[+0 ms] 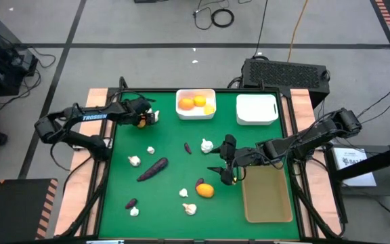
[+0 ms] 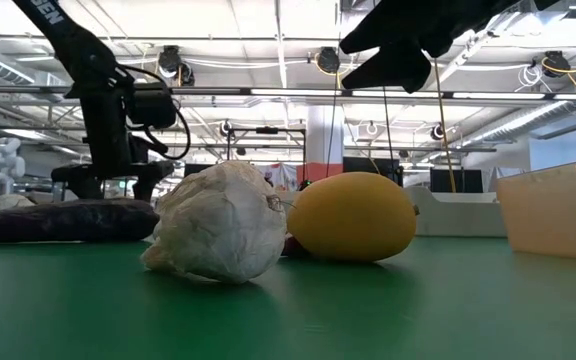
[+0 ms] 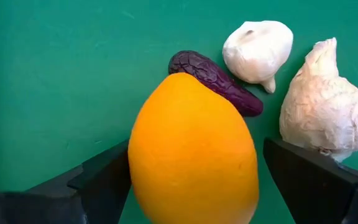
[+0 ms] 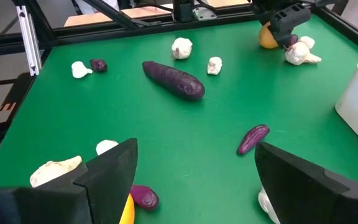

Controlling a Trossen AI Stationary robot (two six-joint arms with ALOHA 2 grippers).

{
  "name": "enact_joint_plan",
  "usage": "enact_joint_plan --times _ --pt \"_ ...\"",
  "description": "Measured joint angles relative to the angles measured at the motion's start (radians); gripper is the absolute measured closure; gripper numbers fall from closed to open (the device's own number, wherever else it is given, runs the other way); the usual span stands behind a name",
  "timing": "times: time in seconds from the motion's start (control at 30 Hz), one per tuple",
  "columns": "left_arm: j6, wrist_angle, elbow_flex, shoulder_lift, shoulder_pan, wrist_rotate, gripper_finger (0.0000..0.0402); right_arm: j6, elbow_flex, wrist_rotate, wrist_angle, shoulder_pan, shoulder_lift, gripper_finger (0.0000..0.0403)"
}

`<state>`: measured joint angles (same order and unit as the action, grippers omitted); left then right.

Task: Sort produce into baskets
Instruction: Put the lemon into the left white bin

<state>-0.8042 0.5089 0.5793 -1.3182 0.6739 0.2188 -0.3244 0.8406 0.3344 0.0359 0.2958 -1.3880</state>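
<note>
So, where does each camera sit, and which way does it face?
High: overhead, facing down on green table; both arms show.
Low: table height, facing garlic bulb; right gripper above.
Left wrist: facing orange fruit between own fingers.
Right wrist: across table toward long purple piece; own fingers.
Shared: both wrist views show that orange fruit.

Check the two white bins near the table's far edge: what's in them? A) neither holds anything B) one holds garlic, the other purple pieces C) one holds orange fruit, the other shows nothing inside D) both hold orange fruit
C: in the high view the left white bin holds orange-yellow fruits, while the right white bin shows only white inside.
</note>
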Motion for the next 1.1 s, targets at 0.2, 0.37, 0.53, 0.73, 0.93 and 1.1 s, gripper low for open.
enact_joint_plan --times 0.2,0.37,0.53,0.73,0.93,1.1 --pt "0.006 0.012 0.0 0.0 0.0 0.0 0.0088 0.0 0.0 0.0 0.0 0.0 0.0 0.0089" --pt "0.021 0.041 0.011 0.004 0.0 -0.012 0.0126 -0.001 0.0 0.0 0.0 0.0 0.0 0.0089" --pt "0.055 0.168 0.069 0.039 0.0 -0.031 0.0129 -0.002 0.0 0.0 0.0 0.0 0.0 0.0089" --pt "0.059 0.211 0.193 0.131 -0.035 -0.067 0.0129 0.007 0.0 0.001 -0.001 -0.001 0.0 0.0089" --pt "0.099 0.149 0.345 0.142 -0.09 -0.095 0.0129 0.026 0.0 0.005 -0.001 -0.002 0.0 0.0089" --pt "0.132 -0.032 0.412 0.06 -0.144 -0.127 0.0129 0.03 0.0 0.008 0.003 -0.007 0.0 0.0089"
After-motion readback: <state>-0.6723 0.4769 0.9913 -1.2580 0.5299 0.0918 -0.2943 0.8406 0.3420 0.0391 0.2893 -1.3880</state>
